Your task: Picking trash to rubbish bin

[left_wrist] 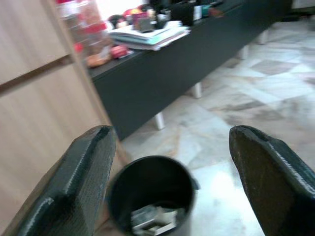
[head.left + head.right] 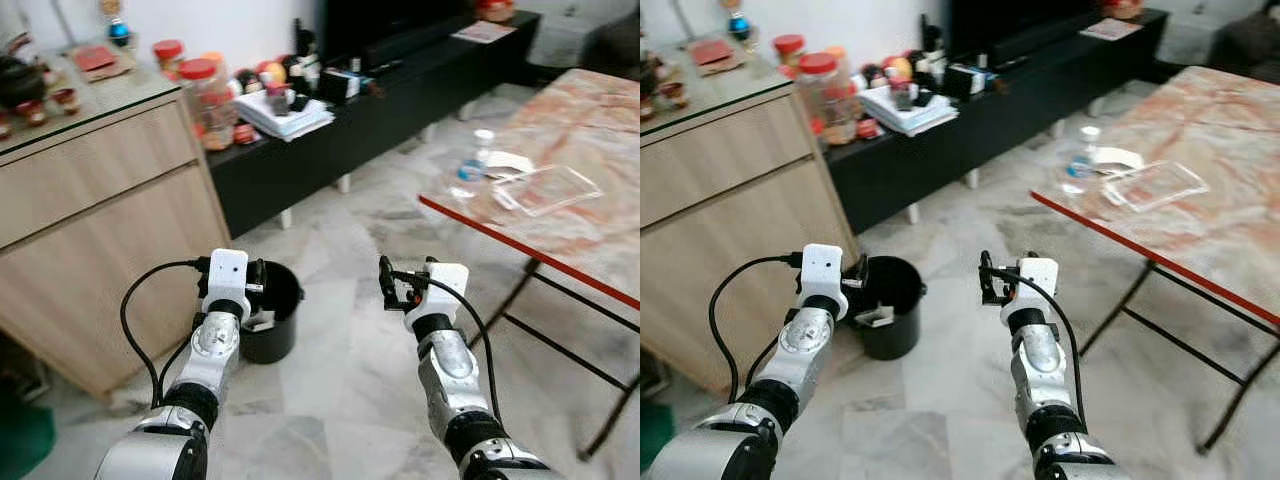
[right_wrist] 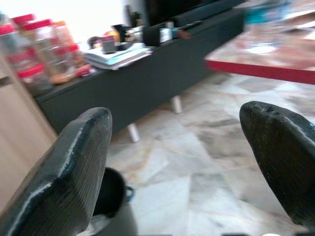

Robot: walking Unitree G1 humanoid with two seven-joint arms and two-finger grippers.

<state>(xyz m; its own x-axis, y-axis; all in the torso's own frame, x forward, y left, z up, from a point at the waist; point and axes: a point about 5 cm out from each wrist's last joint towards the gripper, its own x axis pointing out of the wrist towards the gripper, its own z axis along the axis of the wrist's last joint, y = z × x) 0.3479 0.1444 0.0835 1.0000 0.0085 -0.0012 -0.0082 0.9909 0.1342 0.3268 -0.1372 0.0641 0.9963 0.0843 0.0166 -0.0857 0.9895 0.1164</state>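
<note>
I'm holding both arms out in front of me, over the marble floor [image 2: 340,390]. My left gripper [image 1: 170,167] is held out level, well above and short of the black rubbish bin [image 2: 272,312], fingers spread wide, gripping nothing. My right gripper [image 3: 189,162] is hovering over bare floor between bin and table, also wide open and empty.

The bin is standing on the floor beside the wooden cabinet [image 2: 100,230]. Through the left wrist view I'm seeing crumpled pale scraps [image 1: 152,220] already lying at its bottom.

Remaining trash, I'm judging, is on the red-edged marble table [image 2: 590,190] to my right: 1 clear plastic bottle [image 2: 472,168] standing upright near the edge, 1 flat clear plastic tray [image 2: 548,190] just beside it, and a white wrapper or paper [image 2: 510,163] between them.

Handling guesses: bottle is looking light, thin-walled, smooth and slippery, so I'm planning to pinch it across the middle of the body, gently, since it may crush or tip. Tray is looking flimsy and flexing, lying flat, so taking 1 raised rim edge is the best bet. Paper is soft, nearly weightless, pinchable anywhere. Nothing here looks fragile or heavy.
</note>
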